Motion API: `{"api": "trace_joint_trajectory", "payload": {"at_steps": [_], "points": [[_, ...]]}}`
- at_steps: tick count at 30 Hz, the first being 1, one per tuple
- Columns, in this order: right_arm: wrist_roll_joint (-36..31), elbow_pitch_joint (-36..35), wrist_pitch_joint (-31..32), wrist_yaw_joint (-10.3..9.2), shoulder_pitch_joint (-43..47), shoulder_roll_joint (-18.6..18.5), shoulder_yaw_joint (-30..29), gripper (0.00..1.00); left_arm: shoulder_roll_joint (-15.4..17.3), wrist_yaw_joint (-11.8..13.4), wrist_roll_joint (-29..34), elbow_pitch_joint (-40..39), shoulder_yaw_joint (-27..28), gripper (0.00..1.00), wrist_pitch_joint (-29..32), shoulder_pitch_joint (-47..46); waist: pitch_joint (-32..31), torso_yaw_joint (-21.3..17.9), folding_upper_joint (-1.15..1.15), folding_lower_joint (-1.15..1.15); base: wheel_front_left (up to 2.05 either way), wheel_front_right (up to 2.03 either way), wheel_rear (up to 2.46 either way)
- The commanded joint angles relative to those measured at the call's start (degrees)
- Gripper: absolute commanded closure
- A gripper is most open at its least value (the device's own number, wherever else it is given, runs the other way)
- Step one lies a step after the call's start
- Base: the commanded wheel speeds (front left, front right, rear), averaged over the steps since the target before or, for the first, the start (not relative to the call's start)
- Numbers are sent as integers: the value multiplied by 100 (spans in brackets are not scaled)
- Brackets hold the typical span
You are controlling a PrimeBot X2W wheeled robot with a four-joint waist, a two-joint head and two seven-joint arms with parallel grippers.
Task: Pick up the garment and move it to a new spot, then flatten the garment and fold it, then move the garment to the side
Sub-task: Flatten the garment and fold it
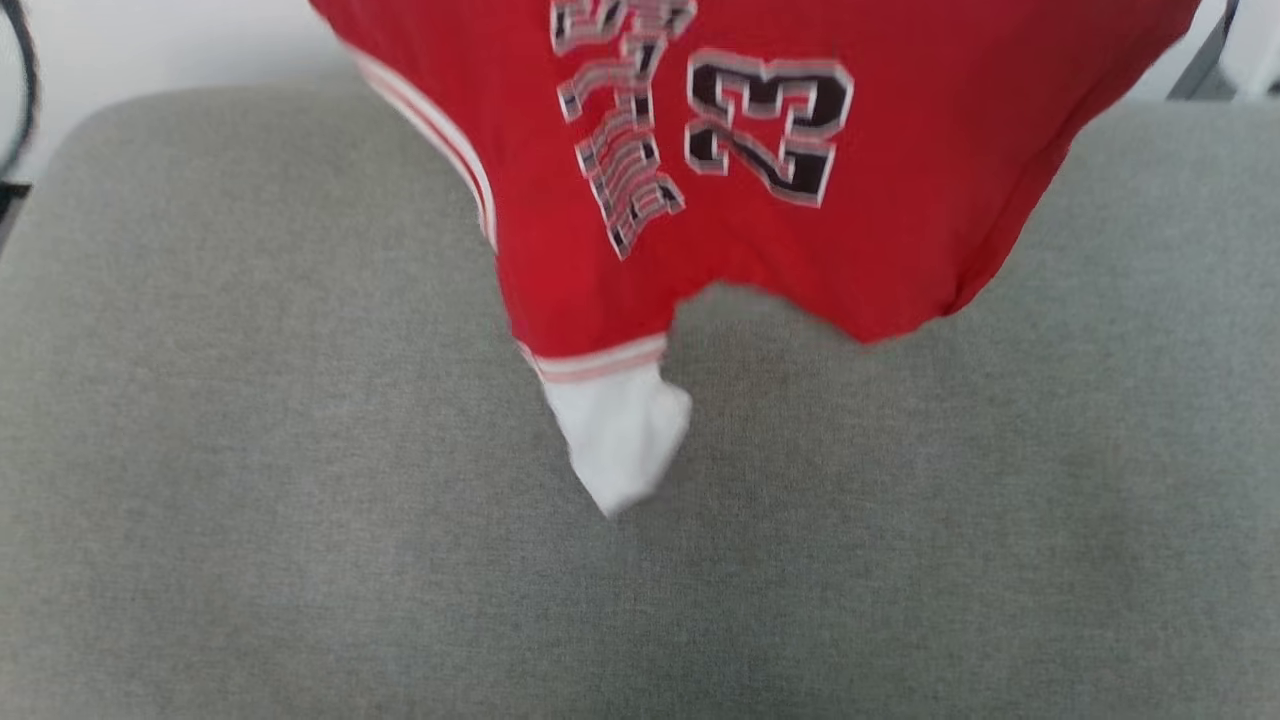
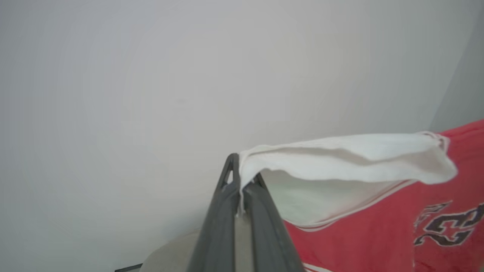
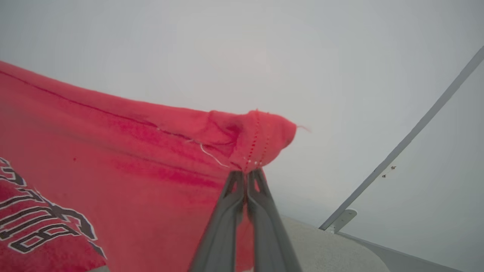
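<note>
Head view: The garment [image 1: 760, 230] is observed hanging in the upper part of the frame, above the grey fabric surface [image 1: 250, 450], with its upper edge cut off by the frame. Black, white-outlined lettering [image 1: 770, 125] is turned toward the camera. One white sleeve [image 1: 620, 445], edged with red-and-white stripe trim, is noted dangling at the lowest point. Whether it touches the surface cannot be told, and the picture is blurred. A dark cable [image 1: 20, 90] is recorded at the left edge.

Left wrist view: The left gripper [image 2: 242, 177] is found clenched on the edge of a white sleeve, the cloth being pinched between the two dark fingers. From there the sleeve is drawn out to the right, with the red body and lettering beyond and below it. A pale wall [image 2: 151, 75] is seen behind.

Right wrist view: The right gripper [image 3: 247, 173] is found clenched on a bunched red corner [image 3: 261, 139] with a stitched hem. The red cloth is stretched away to the left. A slanted grey bar [image 3: 408, 139] is noted at the right, with the grey surface below.
</note>
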Motion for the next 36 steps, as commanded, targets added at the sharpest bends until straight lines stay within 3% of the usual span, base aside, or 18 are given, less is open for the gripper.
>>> {"api": "trace_joint_trajectory", "payload": {"at_steps": [1,7,15,18,22,25,29,36], "points": [[-109,145,-112,-15,-160,25,-3,100,-44,-16,106,132,53,100,-172,-204,258,-20,0,0,0,0,0],[-787,1117,-997,-16,-1110,282,-42,100,-358,43,611,888,181,100,-1385,-1119,933,-38,0,0,0,0,0],[-2225,2211,-3289,-16,-2316,653,-455,100,-652,135,1295,1645,402,100,-3875,-2209,1570,51,0,0,0,0,0],[-2522,2434,-3813,-16,-2434,727,-580,100,-717,1,1374,1739,433,100,-4156,-2302,1639,89,0,0,0,0,0],[-2940,2903,-4191,-16,-2337,891,-642,100,-742,-282,1395,1858,390,100,-4286,-1886,1672,147,0,0,0,0,0],[-2973,3351,-4143,-16,-2067,906,-621,100,-774,-436,1302,2048,165,100,-4283,-1397,1630,178,0,0,0,0,0],[-2710,3885,-3869,-16,-1669,914,-480,100,-814,-482,824,2049,-425,100,-3740,-529,1488,220,0,0,0,0,0],[-1954,4211,-3353,-16,-829,870,-21,100,-250,-480,-455,1025,-1384,100,-2621,790,1149,291,0,0,0,0,0]]}}
